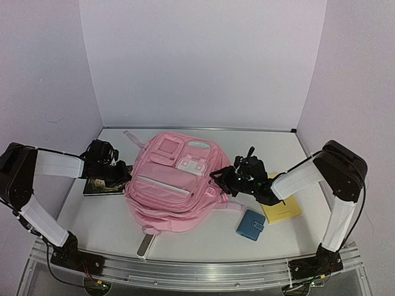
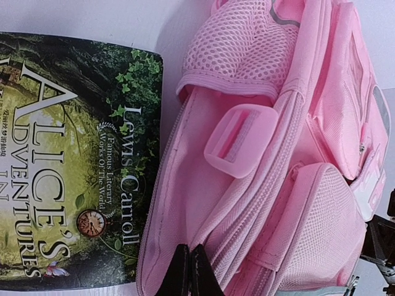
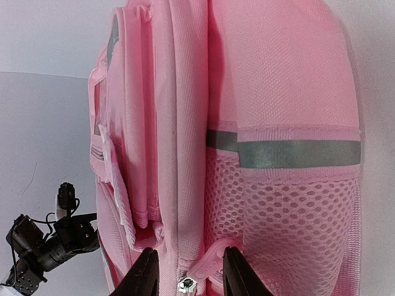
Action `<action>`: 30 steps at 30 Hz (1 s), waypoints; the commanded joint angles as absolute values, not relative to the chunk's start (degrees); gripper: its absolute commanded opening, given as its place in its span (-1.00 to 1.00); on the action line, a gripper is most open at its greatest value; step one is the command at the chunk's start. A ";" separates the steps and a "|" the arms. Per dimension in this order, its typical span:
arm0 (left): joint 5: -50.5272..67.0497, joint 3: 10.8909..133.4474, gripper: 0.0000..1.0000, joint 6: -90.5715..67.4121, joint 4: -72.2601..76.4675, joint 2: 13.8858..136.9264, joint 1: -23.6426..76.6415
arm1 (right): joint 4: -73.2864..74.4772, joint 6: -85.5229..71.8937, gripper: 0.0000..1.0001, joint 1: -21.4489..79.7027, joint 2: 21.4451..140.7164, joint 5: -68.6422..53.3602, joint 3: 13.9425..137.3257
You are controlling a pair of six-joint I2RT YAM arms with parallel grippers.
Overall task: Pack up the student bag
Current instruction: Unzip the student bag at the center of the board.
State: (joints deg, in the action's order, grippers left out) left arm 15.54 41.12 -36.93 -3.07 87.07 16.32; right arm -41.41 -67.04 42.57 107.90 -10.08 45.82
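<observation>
With the student bag [image 1: 176,185] lying mid-table, you were at the unzipping step, your right gripper [image 3: 189,260] at its 3 o'clock with jaws narrowly parted astride the pink zip pull [image 3: 207,264] and your left gripper [image 2: 189,271] shut at 9 o'clock, so the next move likely called for clamping that pull.

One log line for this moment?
left fingers shut at student bag edge | right fingers open around zip pull | book, wallet, notebook outside bag

Top view overhead; wrist views close, seemingly opposite bag [image 1: 176,191] sides.
</observation>
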 commanded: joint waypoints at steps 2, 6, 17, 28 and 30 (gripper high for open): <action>14.39 43.43 -1.00 -35.04 -3.18 85.18 15.95 | -45.77 -67.27 -0.32 42.66 109.04 -11.01 44.44; 14.10 44.66 -1.00 -33.90 -3.23 85.65 15.97 | -45.53 -64.13 -0.27 42.19 108.98 -8.56 44.17; 22.14 57.78 -0.99 -23.09 0.53 97.41 10.98 | -39.13 -41.98 -0.13 39.14 103.54 -14.40 45.29; 27.68 68.55 -0.57 -18.37 -4.20 100.05 10.07 | -17.92 -16.33 -0.22 38.67 103.94 -20.96 57.17; 26.59 67.16 -0.27 -19.58 -5.66 96.85 10.08 | -15.70 -14.36 -0.23 38.62 105.65 -20.61 59.22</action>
State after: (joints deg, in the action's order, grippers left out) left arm 26.51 65.09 -19.34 -5.96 103.69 10.28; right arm -23.40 -24.47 38.99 104.45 -19.40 53.89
